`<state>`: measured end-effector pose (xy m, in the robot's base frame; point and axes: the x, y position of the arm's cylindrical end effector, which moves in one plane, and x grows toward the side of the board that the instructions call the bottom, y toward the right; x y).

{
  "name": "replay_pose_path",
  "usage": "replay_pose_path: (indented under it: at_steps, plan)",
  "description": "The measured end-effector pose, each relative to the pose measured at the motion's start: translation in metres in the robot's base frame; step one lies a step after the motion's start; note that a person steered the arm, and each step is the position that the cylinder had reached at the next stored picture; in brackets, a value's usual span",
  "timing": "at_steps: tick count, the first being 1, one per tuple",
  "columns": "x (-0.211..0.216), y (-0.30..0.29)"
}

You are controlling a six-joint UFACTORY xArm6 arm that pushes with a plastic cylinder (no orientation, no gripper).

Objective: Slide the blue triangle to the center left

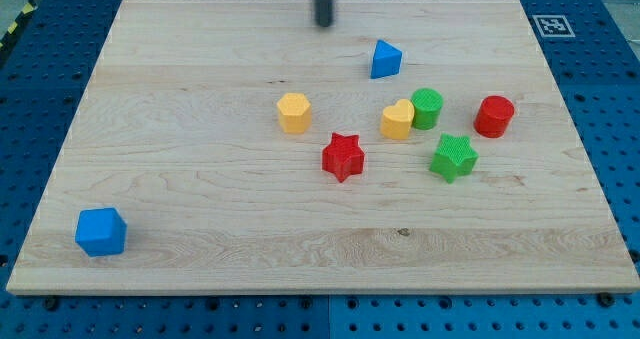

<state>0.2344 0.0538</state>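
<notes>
Eight blocks on the bench [200, 69]. No claw on this rig, so no open or closed state to tell; the arm ends in a rod. The tip [324, 25] sits far side, centre, just left of and slightly beyond the blue triangle [386, 59], apart from it, not touching.

Blue triangle is in the far centre-right, well apart from the centre-left goal. Tip is on the wrong side for a leftward push: it likely needs to get round to the triangle's right first.

Risks, as judgement:
- Going round too tight could clip the triangle and knock it right or off line.
- Green cylinder [427, 108] and yellow heart [397, 120] touch each other, near side of the triangle; a wide loop could disturb them.
- Triangle may rotate off the tip on an off-centre push and slip away.
- Yellow hexagon [293, 112] lies close to the path leftward and nearer; a diagonal push could collide with it.
- Red star [343, 156], green star [454, 157], red cylinder [494, 116] and blue cube [101, 231] at near left look out of the way.
</notes>
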Motion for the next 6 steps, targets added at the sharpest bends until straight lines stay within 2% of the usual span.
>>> replay_pose_path:
  at_steps: [1, 2, 5, 6]
  plan:
    - [0.016, 0.094]
    - [0.067, 0.081]
    - [0.076, 0.057]
    - [0.091, 0.045]
